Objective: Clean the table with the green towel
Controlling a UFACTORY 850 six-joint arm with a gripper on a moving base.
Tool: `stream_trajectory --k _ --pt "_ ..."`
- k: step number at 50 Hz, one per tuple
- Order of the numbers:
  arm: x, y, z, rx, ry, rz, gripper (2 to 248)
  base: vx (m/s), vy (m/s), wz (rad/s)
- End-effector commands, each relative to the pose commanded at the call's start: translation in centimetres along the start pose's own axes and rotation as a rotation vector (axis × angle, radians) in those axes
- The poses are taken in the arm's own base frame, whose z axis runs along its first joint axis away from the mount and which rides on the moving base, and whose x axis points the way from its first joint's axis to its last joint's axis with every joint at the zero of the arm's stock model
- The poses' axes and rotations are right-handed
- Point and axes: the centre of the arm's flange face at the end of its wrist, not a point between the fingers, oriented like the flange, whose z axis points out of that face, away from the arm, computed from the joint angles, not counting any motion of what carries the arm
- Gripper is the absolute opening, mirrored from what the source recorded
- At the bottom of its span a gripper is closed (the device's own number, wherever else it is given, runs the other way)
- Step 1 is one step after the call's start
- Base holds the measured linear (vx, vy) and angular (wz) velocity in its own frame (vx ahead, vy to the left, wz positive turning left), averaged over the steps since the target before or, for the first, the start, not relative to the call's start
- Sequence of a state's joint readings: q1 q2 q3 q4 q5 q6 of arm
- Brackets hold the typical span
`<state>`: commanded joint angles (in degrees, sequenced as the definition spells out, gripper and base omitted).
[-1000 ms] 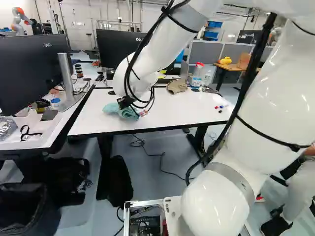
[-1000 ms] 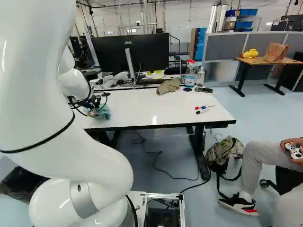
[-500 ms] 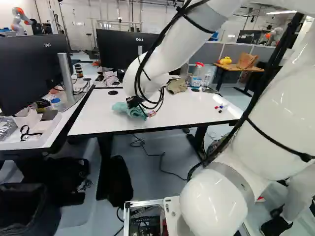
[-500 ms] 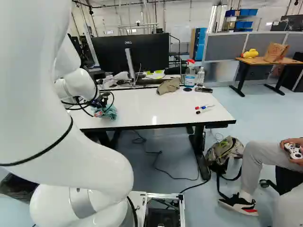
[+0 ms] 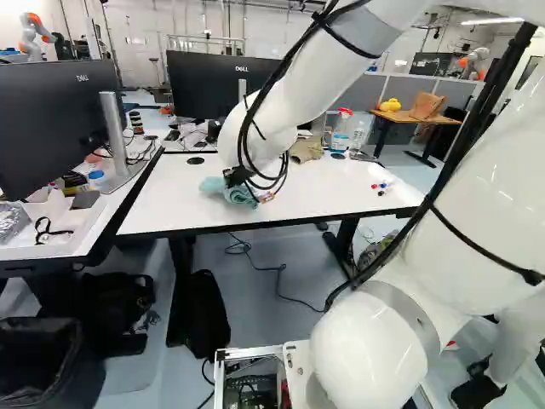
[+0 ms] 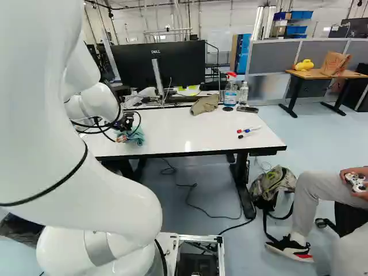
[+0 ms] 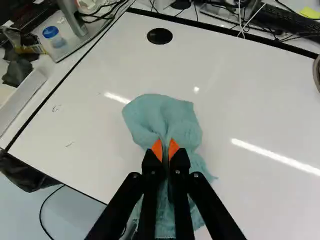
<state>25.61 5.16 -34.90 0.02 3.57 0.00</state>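
Observation:
In the left base view my gripper is low over the left part of the white table. The green towel lies bunched on the tabletop beneath it. The wrist view shows the gripper with its orange pads close together, a fold of the towel pinched between them. Cloth spreads out ahead of the fingers and on both sides below them. Small dark pen marks are on the tabletop beside the towel. In the right base view the towel shows partly behind cables.
Toward the table's far edge are a brown cloth, a spray bottle and a clear bottle. Markers lie near the right end. A monitor stands on the adjoining left desk. Another robot is far back.
The arm has shifted rightward in both base views across the tabletop, and the held towel has moved along with it. The base has stayed in place.

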Motion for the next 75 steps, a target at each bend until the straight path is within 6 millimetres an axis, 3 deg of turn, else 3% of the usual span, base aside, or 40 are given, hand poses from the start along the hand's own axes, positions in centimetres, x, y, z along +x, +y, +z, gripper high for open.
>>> stream_trajectory --k 39,75 --pt "6.1 -4.4 -0.4 0.069 0.095 -0.066 35 0.0 0.0 0.0" --pt "7.1 -10.1 0.4 0.154 0.095 -0.146 35 0.0 0.0 0.0"
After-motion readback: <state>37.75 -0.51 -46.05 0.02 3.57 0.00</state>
